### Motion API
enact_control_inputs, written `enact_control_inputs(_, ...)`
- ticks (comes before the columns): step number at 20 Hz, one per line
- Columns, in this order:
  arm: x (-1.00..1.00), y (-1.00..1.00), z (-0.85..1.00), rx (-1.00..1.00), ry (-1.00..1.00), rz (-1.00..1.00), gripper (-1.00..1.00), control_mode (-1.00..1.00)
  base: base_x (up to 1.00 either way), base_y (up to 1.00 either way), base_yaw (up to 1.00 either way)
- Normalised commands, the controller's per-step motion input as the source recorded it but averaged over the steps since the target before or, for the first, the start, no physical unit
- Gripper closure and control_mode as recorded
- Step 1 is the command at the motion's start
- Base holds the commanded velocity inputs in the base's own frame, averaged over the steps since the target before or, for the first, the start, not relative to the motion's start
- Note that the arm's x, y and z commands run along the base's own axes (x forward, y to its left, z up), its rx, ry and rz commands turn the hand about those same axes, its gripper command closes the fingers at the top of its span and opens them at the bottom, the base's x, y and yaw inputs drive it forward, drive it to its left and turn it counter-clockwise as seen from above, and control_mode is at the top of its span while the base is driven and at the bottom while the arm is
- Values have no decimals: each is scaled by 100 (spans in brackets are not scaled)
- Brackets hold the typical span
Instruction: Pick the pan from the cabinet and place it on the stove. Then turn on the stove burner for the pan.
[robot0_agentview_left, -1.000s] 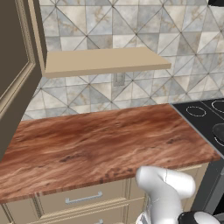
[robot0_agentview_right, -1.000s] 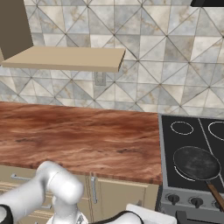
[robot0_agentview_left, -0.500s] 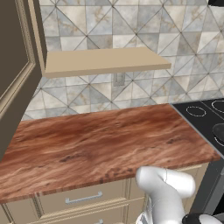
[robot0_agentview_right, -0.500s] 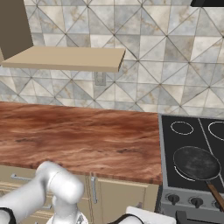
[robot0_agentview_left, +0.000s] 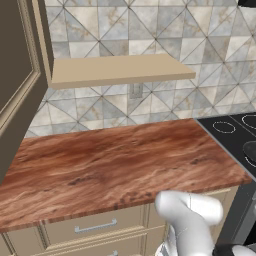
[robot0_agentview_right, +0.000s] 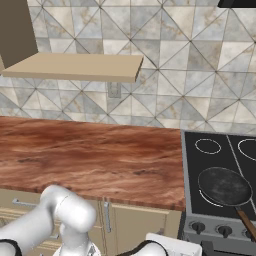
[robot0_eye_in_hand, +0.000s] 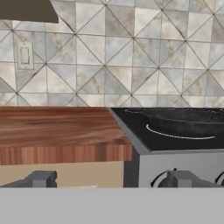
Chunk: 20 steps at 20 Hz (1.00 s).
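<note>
I'm seeing the round greyish pan (robot0_agentview_right: 224, 186) sitting on the glossy black stove (robot0_agentview_right: 220, 167), beside the wood-grain counter (robot0_agentview_right: 90, 160), my gripper (robot0_eye_in_hand: 111, 181) fingers spread wide, holding nothing

Glossy black stove (robot0_agentview_right: 220, 165); polished wood countertop (robot0_agentview_left: 115, 165).

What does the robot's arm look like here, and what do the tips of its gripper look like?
The arm is smooth, glossy white with rounded, tube-like segments and a dark joint band low down. No cables are visible. In the hand view, the gripper ends in two small, blocky dark grey fingertips.
</note>
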Motion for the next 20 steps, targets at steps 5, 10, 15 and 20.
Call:
enact_control_inputs(5, 12, -16, -3, -2, 0, 0, -100, -100, 0, 0, 0)
enact_control_inputs(10, 9, -20, -7, -2, 0, 1, -100, -100, 0, 0, 0)
enact_control_inputs(15, 6, -28, -5, -1, 0, 1, -100, -100, 0, 0, 0)
enact_control_inputs(20, 7, -17, -10, -1, -1, 2, -100, -100, 0, 0, 0)
